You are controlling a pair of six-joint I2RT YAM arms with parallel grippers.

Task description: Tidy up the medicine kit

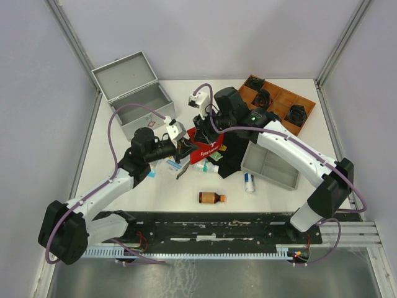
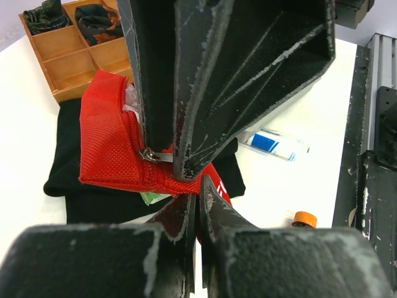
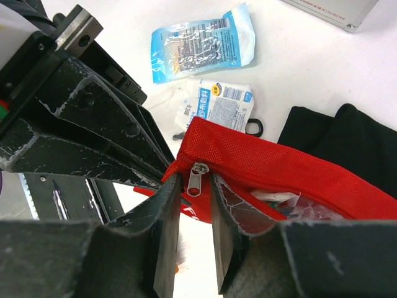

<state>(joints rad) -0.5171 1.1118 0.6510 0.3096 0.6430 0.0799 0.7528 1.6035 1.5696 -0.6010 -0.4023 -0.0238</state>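
Red pouch (image 1: pixel 208 149) mid-frame, clamped at one end in shut left gripper (image 2: pixel 198 192). Astride zip pull (image 3: pixel 198 174), right gripper (image 3: pixel 195 189), fingers narrowly parted. At upper left, well apart, kit (image 1: pixel 146 124), lid up.

Left gripper (image 1: pixel 184 148) and right gripper (image 1: pixel 201 129) meet on a red pouch (image 1: pixel 209 149); an open metal case (image 1: pixel 127 76) stands beyond the left gripper.

Wears white shells over black joints on left arm (image 1: pixel 108 186) and right arm (image 1: pixel 291 148). Trails purple cables (image 1: pixel 111 133) in loops. Carries white camera blocks (image 1: pixel 174 130) at the wrists. Ends in black ribbed fingers (image 3: pixel 167 248) (scuffed grey along edges).
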